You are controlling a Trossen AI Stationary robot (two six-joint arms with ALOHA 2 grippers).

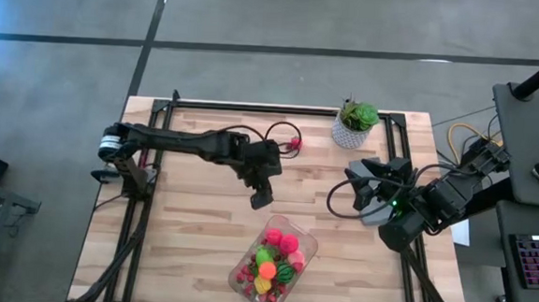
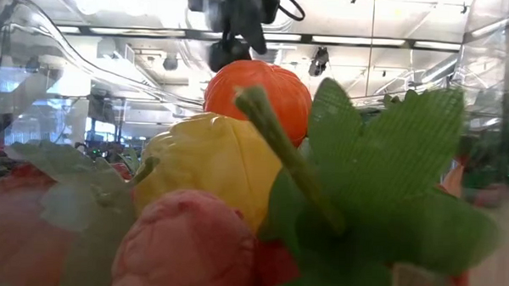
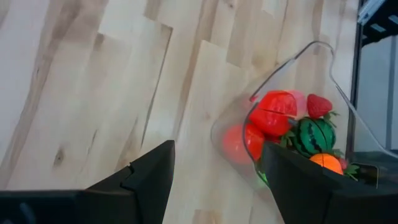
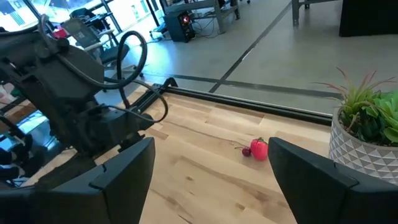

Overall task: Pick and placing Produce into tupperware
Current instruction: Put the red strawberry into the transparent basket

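Most of the produce [image 1: 274, 259] already sits in the clear tupperware [image 1: 310, 239] at the lower middle of the high view: pink, orange, yellow, green and red pieces, including a toy watermelon [image 3: 314, 135]. One red berry [image 1: 295, 144] and a dark red cherry lie loose on the table [image 1: 189, 240] at upper centre, near the potted plant [image 1: 355, 123]. The left gripper [image 1: 261, 197] hangs just above the container's upper-left corner, fingers wide and empty. The right gripper [image 1: 366, 190] waits at right centre, fingers wide and empty. I judge the berry and the cherry are what remains.
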